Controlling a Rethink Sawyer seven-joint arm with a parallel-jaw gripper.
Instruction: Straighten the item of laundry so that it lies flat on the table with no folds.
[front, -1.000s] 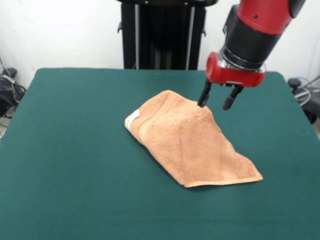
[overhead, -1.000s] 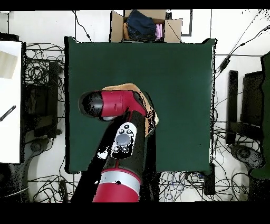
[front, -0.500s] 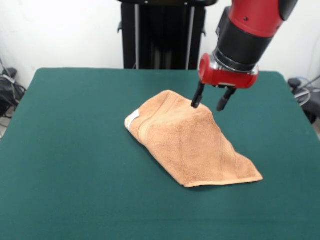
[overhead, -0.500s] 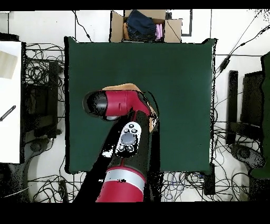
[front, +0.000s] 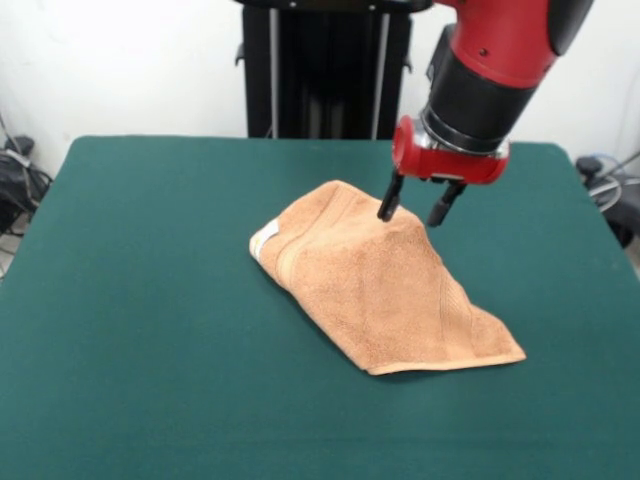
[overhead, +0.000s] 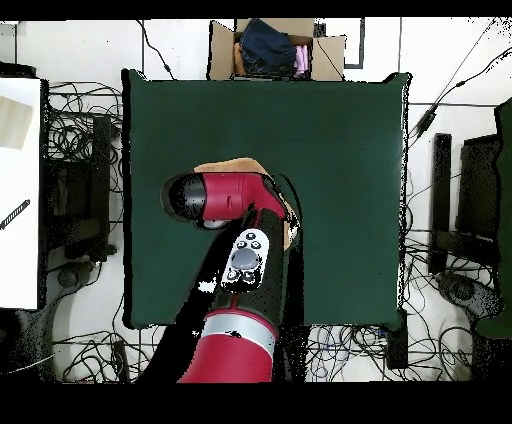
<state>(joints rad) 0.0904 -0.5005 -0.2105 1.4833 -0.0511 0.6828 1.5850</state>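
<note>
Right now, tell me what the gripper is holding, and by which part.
Nothing is held. The red and black gripper is open, its fingers spread over the raised far fold of the peach-orange terry towel, which lies folded on the dark green table.

Robot lab, felt table (front: 150, 300), floor cables (overhead: 80, 130), monitors (overhead: 475, 190)

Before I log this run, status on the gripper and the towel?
Gripper open, tips at the towel's far edge. Towel folded, bunched, not flat on the table. Nothing in the way.
</note>
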